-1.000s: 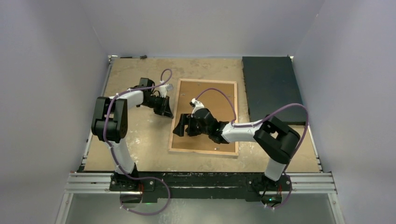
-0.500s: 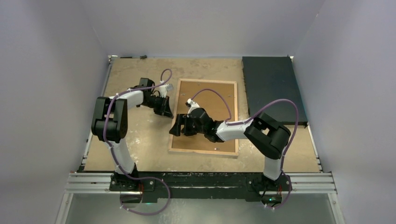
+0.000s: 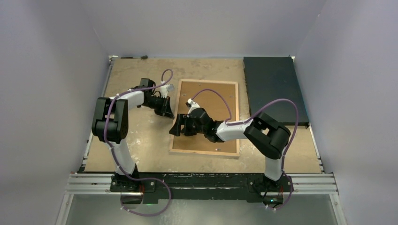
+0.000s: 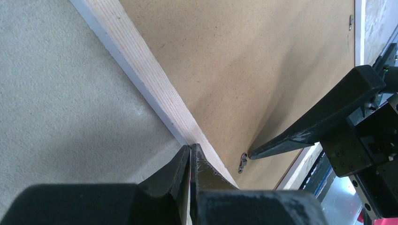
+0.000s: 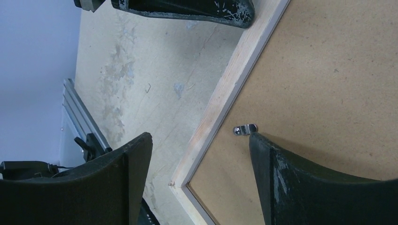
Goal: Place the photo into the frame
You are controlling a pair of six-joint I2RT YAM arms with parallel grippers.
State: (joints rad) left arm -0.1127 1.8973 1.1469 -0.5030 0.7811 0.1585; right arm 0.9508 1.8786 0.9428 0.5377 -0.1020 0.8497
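You see the frame (image 3: 204,153) back-up, board (image 3: 220,98) fitted, photo unseen, insertion unconfirmed: left gripper (image 4: 190,154) shut at its left rail, right gripper (image 5: 199,140) open about a clip (image 5: 245,128).

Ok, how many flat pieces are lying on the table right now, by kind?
Frame: 1
Backing board: 1
Black mat: 1
Total: 3
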